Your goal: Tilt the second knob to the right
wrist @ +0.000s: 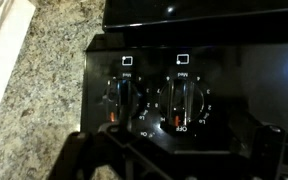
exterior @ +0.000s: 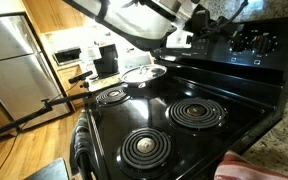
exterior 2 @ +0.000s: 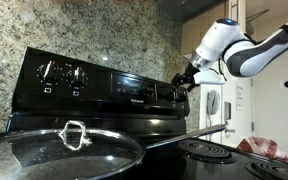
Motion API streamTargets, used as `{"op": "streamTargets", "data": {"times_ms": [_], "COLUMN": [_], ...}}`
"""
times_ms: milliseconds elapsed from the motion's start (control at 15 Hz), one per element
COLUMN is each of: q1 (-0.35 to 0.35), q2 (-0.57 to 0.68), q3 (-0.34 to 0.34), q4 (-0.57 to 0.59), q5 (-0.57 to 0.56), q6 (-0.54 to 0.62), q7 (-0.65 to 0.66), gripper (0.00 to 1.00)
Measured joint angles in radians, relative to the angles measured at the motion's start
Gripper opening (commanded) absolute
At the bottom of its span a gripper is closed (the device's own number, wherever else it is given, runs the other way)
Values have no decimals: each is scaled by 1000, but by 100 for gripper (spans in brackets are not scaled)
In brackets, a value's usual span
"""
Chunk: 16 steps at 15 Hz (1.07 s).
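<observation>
The black stove's back panel has two knobs at each end. The wrist view shows one pair: a left knob (wrist: pixel 119 100) and a right knob (wrist: pixel 181 100), both with their orange marks low by "OFF". My gripper (wrist: pixel 179 158) hovers just in front of them. Its dark fingers are spread at the bottom edge and hold nothing. In an exterior view my gripper (exterior 2: pixel 187 75) is at the panel's far pair of knobs (exterior 2: pixel 174 92), close to them but not clearly touching. The other pair (exterior 2: pixel 62 75) is nearer that camera. In an exterior view the arm (exterior: pixel 144 18) reaches over toward the knobs (exterior: pixel 249 40).
A pan with a glass lid (exterior 2: pixel 69 140) sits on a back burner and shows in both exterior views (exterior: pixel 144 72). Coil burners (exterior: pixel 196 113) cover the stovetop. A red cloth (exterior: pixel 246 168) lies by the front corner. A granite wall (exterior 2: pixel 84 30) backs the panel. A fridge (exterior: pixel 14 60) stands beyond.
</observation>
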State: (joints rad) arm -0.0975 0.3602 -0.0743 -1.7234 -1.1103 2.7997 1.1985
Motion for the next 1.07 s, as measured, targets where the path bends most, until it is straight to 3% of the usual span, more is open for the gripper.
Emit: {"op": "streamTargets", "data": {"times_ms": [400, 933, 1067], "q1": [-25, -25, -28], "q2": [122, 136, 139], "q3": [-23, -23, -15], "q4": [108, 112, 112], "q5": [2, 7, 52], "q6": [146, 146, 110], "q7": [42, 42, 30], "gripper": [100, 100, 100]}}
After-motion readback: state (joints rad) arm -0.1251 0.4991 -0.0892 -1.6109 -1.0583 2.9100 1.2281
